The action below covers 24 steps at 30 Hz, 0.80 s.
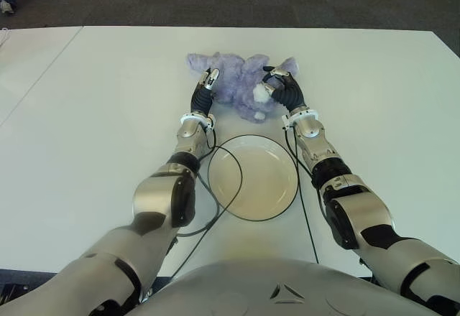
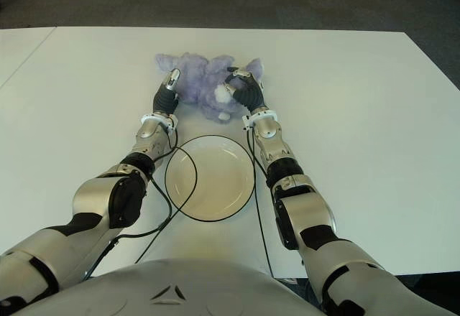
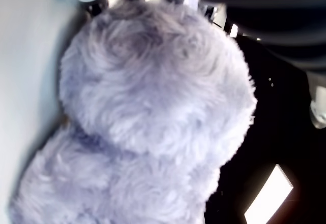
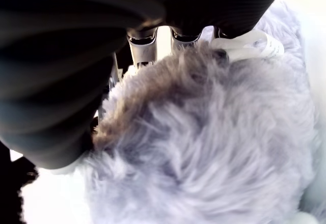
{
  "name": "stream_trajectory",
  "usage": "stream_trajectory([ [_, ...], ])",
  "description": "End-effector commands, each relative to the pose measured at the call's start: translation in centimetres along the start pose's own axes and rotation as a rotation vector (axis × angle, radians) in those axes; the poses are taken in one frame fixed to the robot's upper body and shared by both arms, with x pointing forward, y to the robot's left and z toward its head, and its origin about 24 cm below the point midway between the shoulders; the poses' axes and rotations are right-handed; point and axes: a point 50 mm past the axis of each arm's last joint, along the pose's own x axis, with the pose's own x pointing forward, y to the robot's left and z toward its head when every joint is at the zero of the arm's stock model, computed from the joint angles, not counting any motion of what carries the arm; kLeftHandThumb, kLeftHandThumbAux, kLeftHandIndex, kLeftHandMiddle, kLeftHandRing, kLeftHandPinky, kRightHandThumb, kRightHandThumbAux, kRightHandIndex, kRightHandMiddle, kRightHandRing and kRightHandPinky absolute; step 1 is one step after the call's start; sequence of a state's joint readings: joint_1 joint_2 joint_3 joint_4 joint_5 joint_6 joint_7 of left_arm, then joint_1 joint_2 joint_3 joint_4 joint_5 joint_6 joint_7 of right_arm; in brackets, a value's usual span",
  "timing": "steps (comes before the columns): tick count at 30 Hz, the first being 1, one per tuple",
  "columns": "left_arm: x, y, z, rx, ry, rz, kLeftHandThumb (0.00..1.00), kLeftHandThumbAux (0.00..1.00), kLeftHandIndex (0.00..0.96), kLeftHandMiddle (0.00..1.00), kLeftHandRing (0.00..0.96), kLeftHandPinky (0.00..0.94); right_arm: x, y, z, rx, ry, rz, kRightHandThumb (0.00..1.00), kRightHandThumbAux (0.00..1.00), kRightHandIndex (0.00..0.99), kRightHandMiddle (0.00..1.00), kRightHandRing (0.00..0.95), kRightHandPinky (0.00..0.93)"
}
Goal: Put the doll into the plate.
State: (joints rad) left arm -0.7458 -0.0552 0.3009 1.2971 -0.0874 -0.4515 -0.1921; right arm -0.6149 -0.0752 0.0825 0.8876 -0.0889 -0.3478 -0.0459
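While the purple doll [image 1: 241, 80] is lying on the white tabletop [image 1: 93, 115] just beyond the empty plate [image 1: 253, 177], the left hand [image 1: 204, 91] and right hand [image 1: 282, 90] are both closing their fingers around it, one gripping each side, the fur pressing against both palms.

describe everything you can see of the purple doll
The doll is a fluffy plush toy in pale lavender, with long shaggy fur and a lighter, whitish patch near its front. It lies on the white table, just beyond the far rim of the plate, not in it. The left hand presses against its left side and the right hand curls over its right side, so both hands clasp it between them. Its exact shape is hard to make out.
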Motion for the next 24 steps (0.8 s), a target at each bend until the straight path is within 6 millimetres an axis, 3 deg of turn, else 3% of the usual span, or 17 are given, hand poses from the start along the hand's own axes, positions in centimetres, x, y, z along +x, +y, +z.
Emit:
stream_trajectory([
  [1, -0.37, -2.97, -2.07, 0.010, 0.109, -0.143, 0.000, 0.342, 0.000, 0.006, 0.016, 0.060, -2.59, 2.42, -4.67, 0.089, 0.284, 0.023, 0.121, 0.741, 0.093, 0.166, 0.261, 0.344],
  [18, -0.32, -3.15, -2.17, -0.040, 0.114, -0.121, 0.000, 0.344, 0.000, 0.026, 0.035, 0.076, -2.72, 2.11, -4.84, 0.095, 0.346, 0.012, 0.163, 0.790, 0.111, 0.212, 0.312, 0.348],
  [22, -0.29, -3.16, -2.22, -0.040, 0.121, -0.102, 0.000, 0.380, 0.000, 0.057, 0.069, 0.121, -2.68, 1.94, -5.06, 0.085, 0.358, 0.020, 0.160, 0.787, 0.097, 0.217, 0.316, 0.345],
  [24, -0.23, -3.20, -2.21, -0.044, 0.125, -0.082, 0.000, 0.420, 0.005, 0.106, 0.134, 0.206, -2.63, 1.86, -5.10, 0.083, 0.362, 0.019, 0.158, 0.777, 0.089, 0.218, 0.314, 0.331],
])
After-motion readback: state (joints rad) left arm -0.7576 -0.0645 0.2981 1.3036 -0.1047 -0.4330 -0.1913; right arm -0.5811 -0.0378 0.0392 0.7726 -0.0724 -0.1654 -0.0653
